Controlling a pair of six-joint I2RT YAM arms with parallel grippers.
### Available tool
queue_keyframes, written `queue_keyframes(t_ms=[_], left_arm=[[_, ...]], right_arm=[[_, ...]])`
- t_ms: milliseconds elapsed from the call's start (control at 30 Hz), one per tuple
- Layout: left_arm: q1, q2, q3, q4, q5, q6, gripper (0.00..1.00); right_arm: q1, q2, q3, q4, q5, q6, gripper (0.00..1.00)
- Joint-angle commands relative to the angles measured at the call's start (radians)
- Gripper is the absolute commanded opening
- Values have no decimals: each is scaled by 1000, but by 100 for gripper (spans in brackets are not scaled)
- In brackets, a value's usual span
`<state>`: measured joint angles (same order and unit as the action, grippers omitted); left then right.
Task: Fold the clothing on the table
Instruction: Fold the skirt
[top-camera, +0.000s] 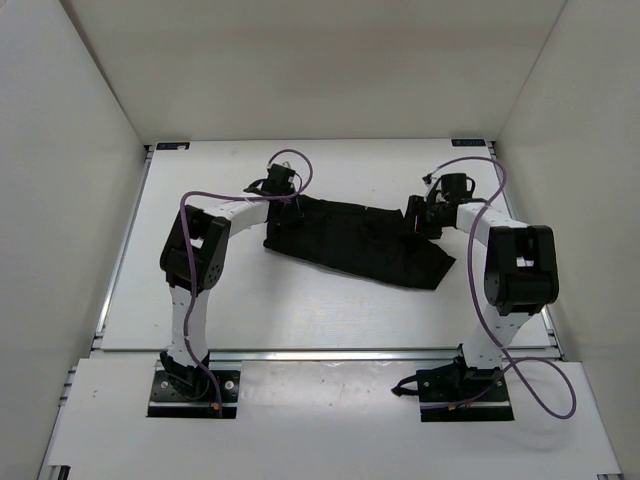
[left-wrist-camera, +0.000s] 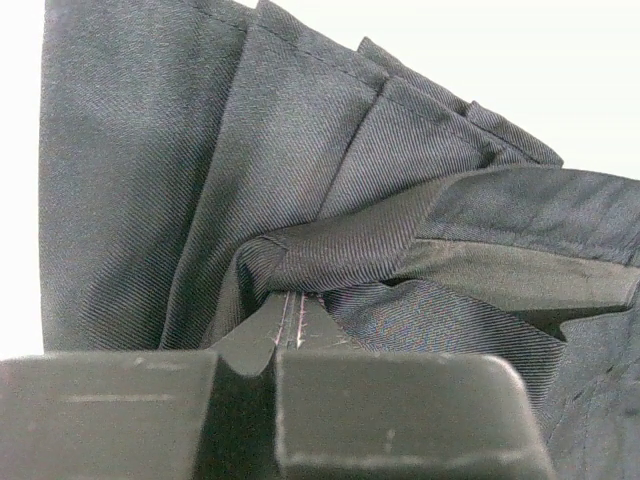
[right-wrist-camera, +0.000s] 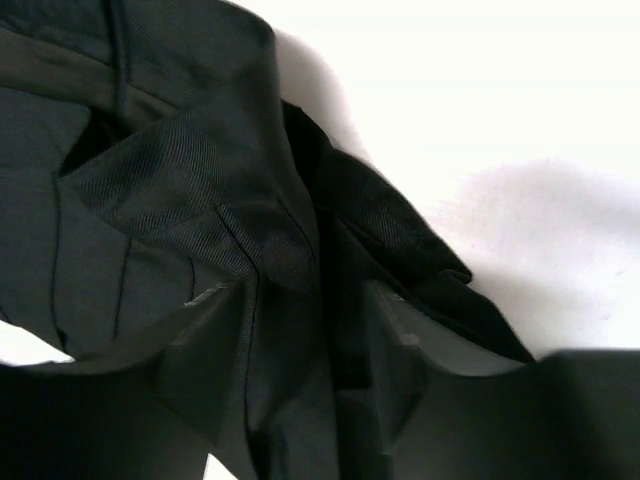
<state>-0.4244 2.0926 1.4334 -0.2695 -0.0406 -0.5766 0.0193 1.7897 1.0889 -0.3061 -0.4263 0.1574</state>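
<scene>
Clothing lies roughly 9-to-3 o'clock, left end effector clamped on its 9 end, right end effector gaping astride the 3 end.

- The counter is big, flat and white, and fills the middle of the top view.
- Thin metal rails run along its left, right and bottom edges.
- A small black mark sits at its upper left corner, and another at its upper right.
- The black clothing lies right on it, a long crumpled strip across the middle of the frame, with its right end lower.
- Up close, the cloth shows folds, with bare white beside it.
</scene>
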Motion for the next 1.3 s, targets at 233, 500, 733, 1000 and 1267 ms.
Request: queue_keyframes(t_ms=[233, 500, 733, 1000, 1267], left_arm=[[6, -172, 24, -71, -35, 92, 0], [-4, -325, -4, -85, -27, 141, 0], [-71, -313, -40, -80, 94, 152, 0], [-106, -278, -168, -11, 122, 98, 0], [-100, -197, -163, -66, 68, 90, 0]], right_arm=[[-15, -256, -4, -105, 69, 67, 68], [65, -366, -158, -246, 173, 158, 71], [31, -449, -296, -191, 164, 254, 71], [24, -435, -316, -206, 236, 304, 71], [16, -362, -302, -203, 254, 286, 69]])
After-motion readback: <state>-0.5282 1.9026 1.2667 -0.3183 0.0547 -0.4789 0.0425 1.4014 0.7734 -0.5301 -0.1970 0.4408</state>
